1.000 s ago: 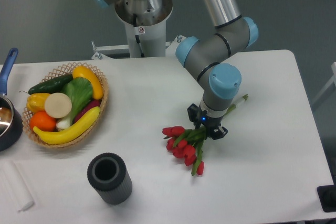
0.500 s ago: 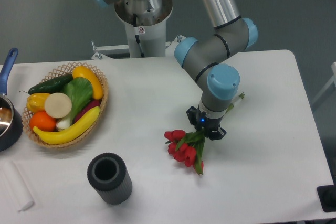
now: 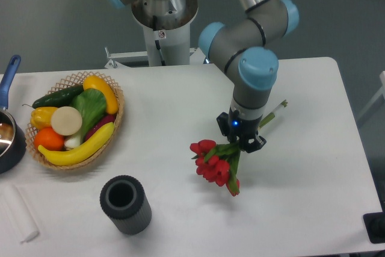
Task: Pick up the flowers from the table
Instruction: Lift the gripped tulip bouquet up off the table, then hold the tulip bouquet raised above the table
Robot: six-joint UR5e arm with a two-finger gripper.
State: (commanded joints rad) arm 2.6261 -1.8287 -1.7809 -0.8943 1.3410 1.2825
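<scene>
One bunch: your gripper (image 3: 242,141) fingers pinch the flowers (image 3: 215,162) at the stems, so heads droop toward the table (image 3: 313,173).

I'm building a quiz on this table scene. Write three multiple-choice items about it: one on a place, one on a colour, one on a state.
1. Where is the basket?
A. left side of the table
B. right edge
C. under the gripper

2. What colour are the flowers' blooms?
A. yellow
B. red
C. white

3. How is the gripper?
A. open above the cup
B. not in view
C. shut on the flower stems

Answers: 1 A, it sits left on the table. 2 B, the tulip heads are red. 3 C, the stems pass through it, heads hanging below.
</scene>
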